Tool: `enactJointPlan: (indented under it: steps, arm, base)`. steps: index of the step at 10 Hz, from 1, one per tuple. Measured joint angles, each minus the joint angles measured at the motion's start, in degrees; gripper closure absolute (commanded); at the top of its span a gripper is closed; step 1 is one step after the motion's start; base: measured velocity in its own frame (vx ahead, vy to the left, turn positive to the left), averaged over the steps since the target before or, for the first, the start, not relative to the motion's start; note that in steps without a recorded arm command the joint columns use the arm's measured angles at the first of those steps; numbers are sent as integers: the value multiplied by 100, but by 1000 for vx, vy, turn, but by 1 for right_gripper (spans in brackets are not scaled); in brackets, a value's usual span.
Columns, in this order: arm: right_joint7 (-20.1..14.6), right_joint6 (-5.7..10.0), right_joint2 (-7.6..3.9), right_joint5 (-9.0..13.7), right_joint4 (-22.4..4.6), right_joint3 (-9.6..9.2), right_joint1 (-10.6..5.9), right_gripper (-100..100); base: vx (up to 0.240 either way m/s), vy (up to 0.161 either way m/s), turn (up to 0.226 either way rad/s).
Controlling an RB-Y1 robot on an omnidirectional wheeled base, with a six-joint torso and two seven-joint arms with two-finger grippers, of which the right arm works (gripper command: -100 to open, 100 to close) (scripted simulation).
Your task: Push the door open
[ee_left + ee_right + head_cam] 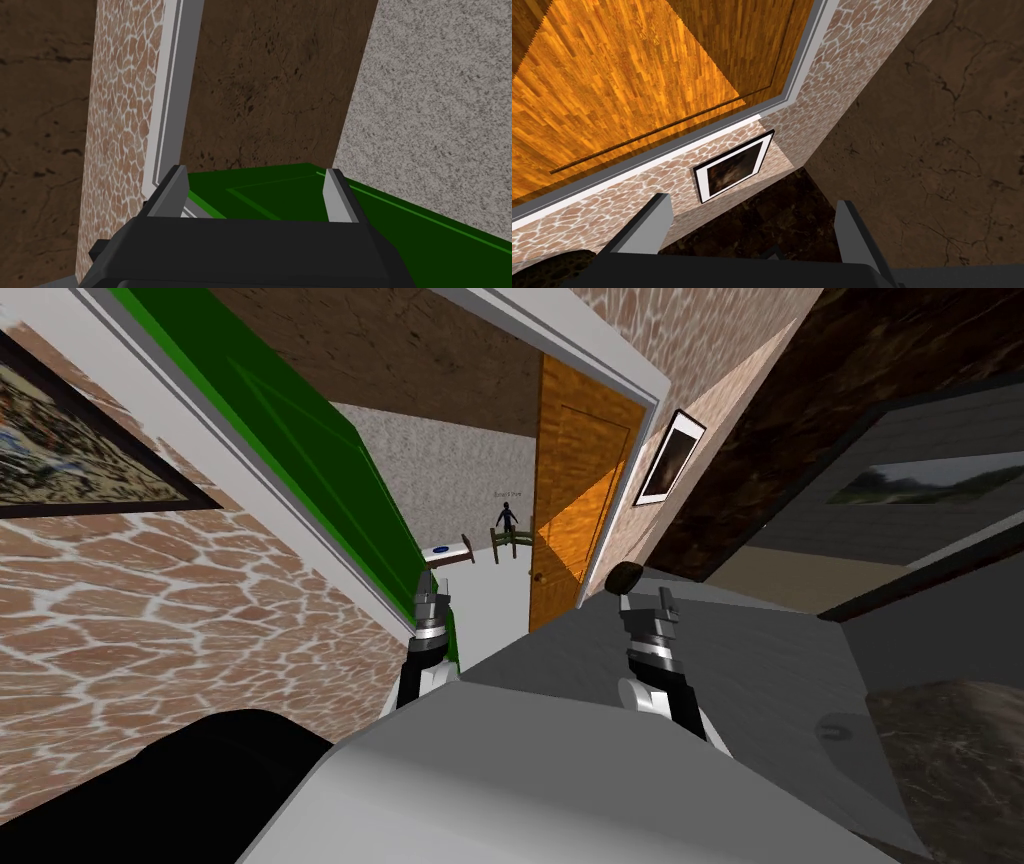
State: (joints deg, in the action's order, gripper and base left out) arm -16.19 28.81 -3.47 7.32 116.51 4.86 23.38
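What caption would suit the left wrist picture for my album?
Left gripper, fingers open, at the green door beside its grey frame and a stone-patterned wall.

Open passage runs between the green door (300, 438), which stands ajar, and the orange wooden door (580, 488), over pale floor (490, 593). The green leaf stands just ahead of the left pincer (428, 588). The grey door frame (250, 463) and stone-patterned wall (150, 618) block that side.
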Motion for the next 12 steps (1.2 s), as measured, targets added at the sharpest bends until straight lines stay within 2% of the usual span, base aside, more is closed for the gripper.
enactJointPlan:
  steps: [2, 7, 10, 12]
  arm:
    - [-232, 40, -58, 38, -200, 75, -49, -100]
    - [-808, 139, -97, 82, -782, 200, -251, -100]
    - [-1205, 221, -127, 119, -1122, 279, -313, -100]
    - [-1476, 249, -160, 152, -1386, 357, -426, -100]
  base:
    - [38, -64, 212]
    - [39, -71, 209]
    - [26, -81, 193]
    - [16, -85, 209]
